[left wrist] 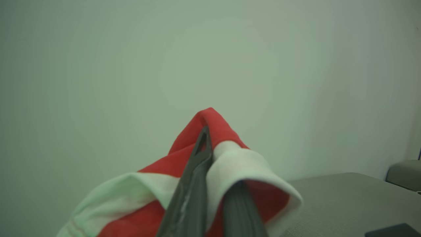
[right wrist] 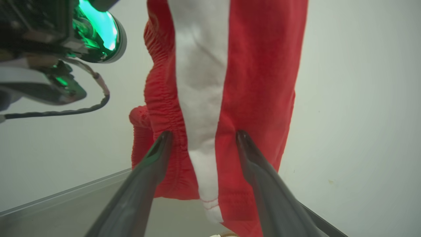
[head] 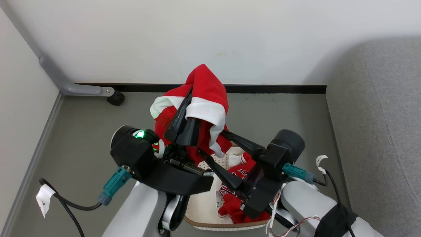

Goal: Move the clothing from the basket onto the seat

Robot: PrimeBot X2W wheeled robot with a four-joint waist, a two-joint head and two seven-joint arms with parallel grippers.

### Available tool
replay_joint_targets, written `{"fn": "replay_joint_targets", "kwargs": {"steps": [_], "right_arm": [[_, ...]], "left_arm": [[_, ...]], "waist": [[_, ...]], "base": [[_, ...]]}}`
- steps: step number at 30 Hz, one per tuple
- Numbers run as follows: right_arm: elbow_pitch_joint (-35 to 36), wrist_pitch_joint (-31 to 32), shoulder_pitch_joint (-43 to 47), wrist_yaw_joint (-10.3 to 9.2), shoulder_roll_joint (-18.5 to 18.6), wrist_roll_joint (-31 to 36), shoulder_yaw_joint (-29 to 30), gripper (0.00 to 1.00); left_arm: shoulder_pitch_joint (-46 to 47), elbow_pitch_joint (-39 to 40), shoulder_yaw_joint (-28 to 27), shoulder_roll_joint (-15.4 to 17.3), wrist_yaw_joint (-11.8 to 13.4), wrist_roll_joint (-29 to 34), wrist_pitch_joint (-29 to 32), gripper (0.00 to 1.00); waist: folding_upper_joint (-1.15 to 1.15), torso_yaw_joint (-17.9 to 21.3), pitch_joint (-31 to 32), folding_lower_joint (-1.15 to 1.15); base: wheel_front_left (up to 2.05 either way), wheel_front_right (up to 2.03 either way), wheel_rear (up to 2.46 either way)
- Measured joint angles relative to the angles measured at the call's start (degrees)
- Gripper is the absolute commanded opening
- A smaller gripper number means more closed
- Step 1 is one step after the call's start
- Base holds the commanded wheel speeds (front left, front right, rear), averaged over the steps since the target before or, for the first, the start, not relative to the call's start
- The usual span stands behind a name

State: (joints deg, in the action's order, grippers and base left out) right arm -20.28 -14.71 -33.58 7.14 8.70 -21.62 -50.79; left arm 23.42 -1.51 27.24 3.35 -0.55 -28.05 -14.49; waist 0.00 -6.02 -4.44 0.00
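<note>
My left gripper (head: 190, 98) is shut on the clothing, a red garment with a broad white stripe (head: 207, 98), and holds it up above the basket (head: 213, 225). In the left wrist view the shut gripper (left wrist: 205, 133) pinches a fold of that garment (left wrist: 236, 164). My right gripper (head: 212, 141) is open just below, and the hanging cloth (right wrist: 256, 82) drops between its spread fingers (right wrist: 154, 158). A second red garment with black-and-white lettering (head: 235, 197) lies inside the cream basket. The grey seat (head: 378, 131) is to the right.
A white wall with a black baseboard (head: 279, 89) stands close behind. A grey metal leg with a black caster (head: 115, 97) sits at the back left. Cables with white tags (head: 44, 197) trail by both forearms. The left wrist with its green light (right wrist: 98, 33) hangs near the right gripper.
</note>
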Motion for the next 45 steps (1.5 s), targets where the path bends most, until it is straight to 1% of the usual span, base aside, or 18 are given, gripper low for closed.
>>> {"fn": "replay_joint_targets", "kwargs": {"steps": [3, 5, 9, 12, 16, 21, 22, 23, 24, 25, 26, 37, 38, 39, 40, 41, 45], "right_arm": [[-1.7, 0.0, -0.2, 0.0, -0.5, 0.2, 0.1, 1.0], [-2.8, 0.0, -0.6, 0.0, -1.1, 0.5, 0.8, 1.0], [-4.4, 0.0, -1.6, -0.1, -1.8, 1.0, 2.1, 1.0], [-4.9, 0.0, -2.3, -1.04, -2.2, 1.1, 3.3, 1.0], [-5.1, 0.0, -3.2, -2.68, -2.4, 1.4, 5.2, 1.0], [-5.9, 0.0, -3.5, -3.11, -2.7, 2.0, 5.8, 1.0], [-6.3, 0.0, -3.5, -3.11, -2.8, 2.2, 5.9, 0.9], [-6.6, 0.0, -3.6, -3.11, -2.9, 2.2, 6.0, 0.51], [-7.0, 0.0, -3.7, -3.11, -3.0, 2.2, 6.1, 0.3], [-7.4, 0.0, -3.8, -3.11, -3.0, 2.2, 6.1, 0.04], [-7.8, 0.0, -4.0, -3.11, -3.1, 2.2, 6.3, 0.0], [-7.8, 0.0, -4.4, -3.09, -3.4, 1.8, 8.9, 0.0], [-7.4, 0.0, -4.4, -3.09, -3.4, 1.6, 9.3, 0.0], [-7.1, 0.0, -4.4, -3.08, -3.4, 1.3, 9.6, 0.0], [-6.7, 0.0, -4.4, -3.08, -3.5, 1.3, 9.9, 0.0], [-6.3, 0.0, -4.4, -3.08, -3.5, 1.3, 10.3, 0.0], [-5.6, 0.0, -4.3, -3.08, -3.6, 1.3, 11.7, 0.0]], "left_arm": [[0.0, 0.0, 0.7, -0.1, 0.0, 0.0, 0.0, 0.0], [0.1, 0.0, 1.0, -0.1, -0.5, 0.0, 0.0, 0.0], [0.2, 0.0, 1.7, -0.2, -0.5, 0.0, 0.0, 0.0], [0.2, 0.0, 2.6, -0.3, -1.0, 0.0, 0.0, 0.0], [0.2, -0.1, 3.7, -0.3, -1.0, 0.0, 0.0, 0.0], [0.1, -0.1, 4.7, -0.3, -1.1, 0.0, 0.0, 0.0], [0.1, -0.1, 4.9, -0.3, -1.1, 0.0, 0.0, 0.0], [0.1, -0.1, 5.1, -0.3, -1.1, -0.1, 0.0, 0.0], [0.1, -0.1, 5.2, -0.3, -1.1, -0.1, 0.0, 0.0], [0.1, -0.1, 5.3, -0.3, -1.1, -0.1, 0.0, 0.0], [0.1, -0.1, 5.4, -0.3, -1.1, -0.2, 0.0, 0.0], [0.1, -1.6, 4.7, -0.4, -1.0, -0.5, 0.0, 0.0], [0.1, -1.8, 4.5, -0.4, -1.0, -0.5, 0.0, 0.07], [0.0, -1.9, 4.4, -0.4, -1.0, -0.5, 0.0, 0.4], [0.0, -2.1, 4.3, -0.4, -1.0, -0.5, 0.0, 0.76], [0.0, -2.4, 4.3, -0.4, -1.0, -0.5, 0.0, 1.0], [-0.1, -3.3, 4.1, -0.5, -1.0, -0.5, 0.0, 1.0]], "waist": [[0.0, -0.3, 0.0, 0.0], [0.0, -0.4, 0.0, 0.0], [0.0, -0.5, 0.1, 0.0], [0.0, -0.6, 0.1, 0.0], [0.0, -0.8, 0.1, 0.0], [0.0, -1.0, 0.1, 0.0], [0.0, -1.0, 0.0, 0.0], [0.0, -1.0, 0.0, 0.0], [0.0, -1.1, 0.0, 0.0], [0.0, -1.1, -0.1, 0.0], [0.0, -1.1, -0.1, 0.0], [0.0, -1.0, -0.3, 0.0], [0.0, -0.9, -0.4, 0.0], [0.0, -0.8, -0.4, 0.0], [0.0, -0.7, -0.4, 0.0], [0.0, -0.6, -0.5, 0.0], [0.0, -0.1, -0.6, 0.0]], "base": [[0.0, 0.0, 0.0], [0.0, 0.0, 0.0], [0.0, 0.0, 0.0], [0.0, 0.0, 0.0], [0.0, 0.0, 0.0], [0.0, 0.0, 0.0], [0.0, 0.0, 0.0], [0.0, 0.0, 0.0], [0.0, 0.0, 0.0], [0.0, 0.0, 0.0], [0.0, 0.0, 0.0], [0.0, 0.0, 0.0], [0.0, 0.0, 0.0], [0.0, 0.0, 0.0], [0.0, 0.0, 0.0], [0.0, 0.0, 0.0], [0.0, 0.0, 0.0]]}}
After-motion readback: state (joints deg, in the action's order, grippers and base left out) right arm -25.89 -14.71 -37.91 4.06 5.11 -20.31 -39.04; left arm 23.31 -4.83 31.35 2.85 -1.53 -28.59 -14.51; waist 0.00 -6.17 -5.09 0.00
